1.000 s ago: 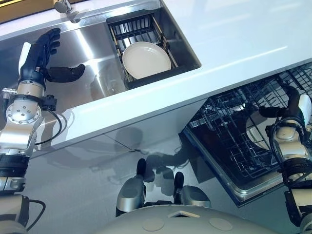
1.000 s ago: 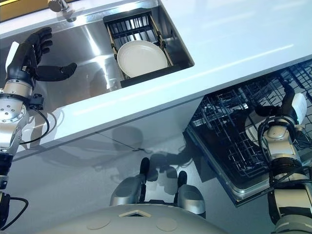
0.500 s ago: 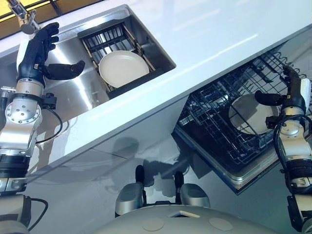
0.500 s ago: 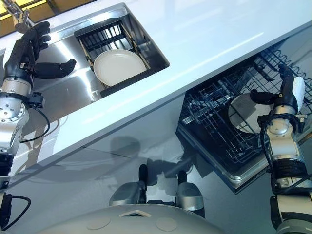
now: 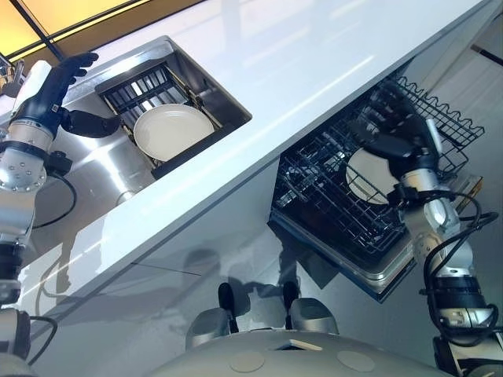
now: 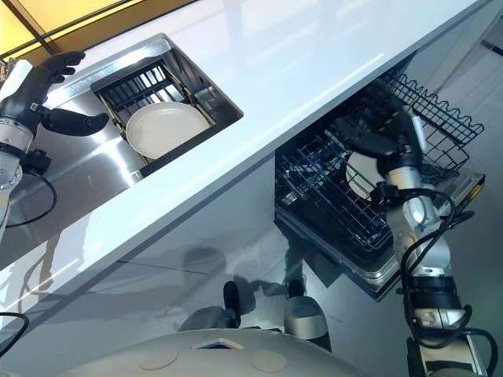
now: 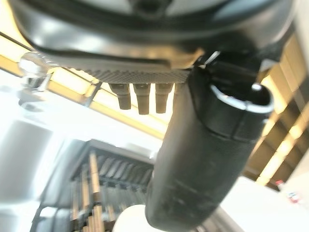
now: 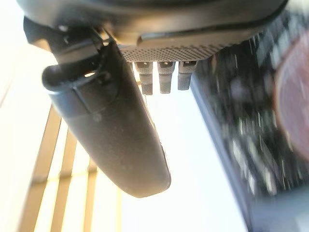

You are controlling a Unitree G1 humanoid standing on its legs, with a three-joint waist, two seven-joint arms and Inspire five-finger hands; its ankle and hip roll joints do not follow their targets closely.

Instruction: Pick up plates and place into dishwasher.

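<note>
Right hand [image 5: 402,135] now above plate [image 5: 363,179]

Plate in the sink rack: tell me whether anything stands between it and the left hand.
Nothing visible does. The left hand hangs open above the sink, beside the plate, which lies uncovered on the dark rack. Only that rack's low edge lies between them.

Both eye views look down, sharing the sink [image 5: 94,157] and dishwasher [image 5: 314,184]. Wrist views sit close behind left hand [image 7: 203,164] and right hand [image 8: 111,135].
</note>
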